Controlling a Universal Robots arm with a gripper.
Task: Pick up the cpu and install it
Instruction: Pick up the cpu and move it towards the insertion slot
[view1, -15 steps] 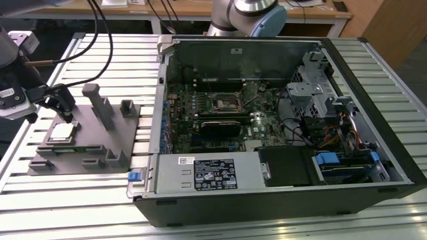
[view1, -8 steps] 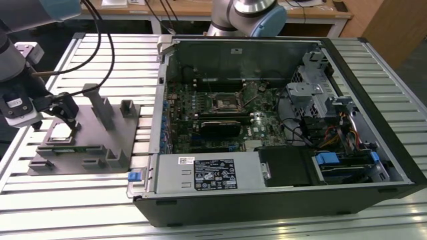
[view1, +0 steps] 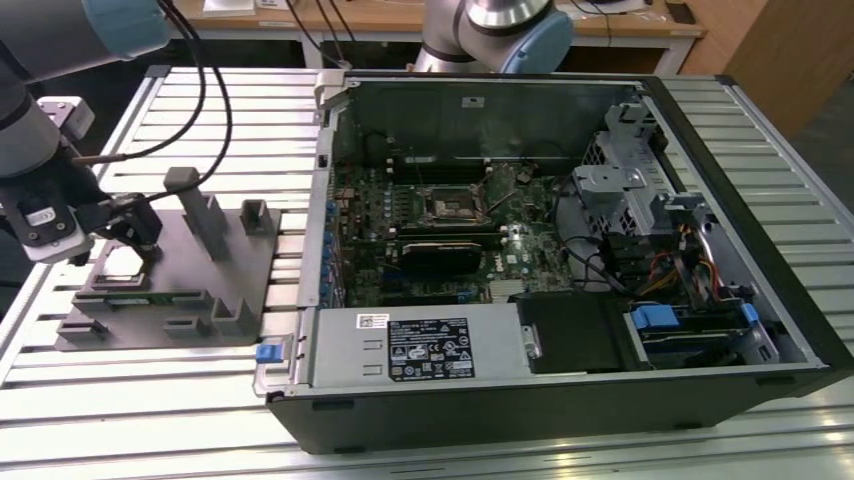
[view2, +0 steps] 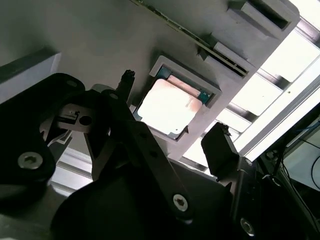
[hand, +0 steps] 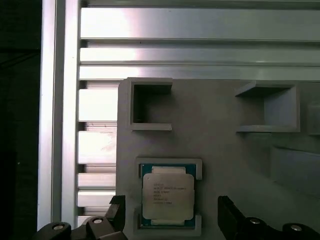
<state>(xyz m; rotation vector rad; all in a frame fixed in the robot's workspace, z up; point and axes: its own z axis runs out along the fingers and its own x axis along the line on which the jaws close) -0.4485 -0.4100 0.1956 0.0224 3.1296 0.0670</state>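
Cpu (hand: 167, 196) not yet picked up: lies flat in shallow square pocket of grey holder (hand: 220, 150), at the exterior view's left, well apart from open computer case (view1: 790, 225). Gripper (hand: 171, 206) hangs over it, fingers (hand: 117, 212) spread wide, one either side of chip, no contact visible. Socket (view1: 451, 205) on board inside case looks empty. Judged stage: early; grasp, carry and install all left. Chip: small flat square, pale silvery lid with faint print, green edge round rim, level in pocket.
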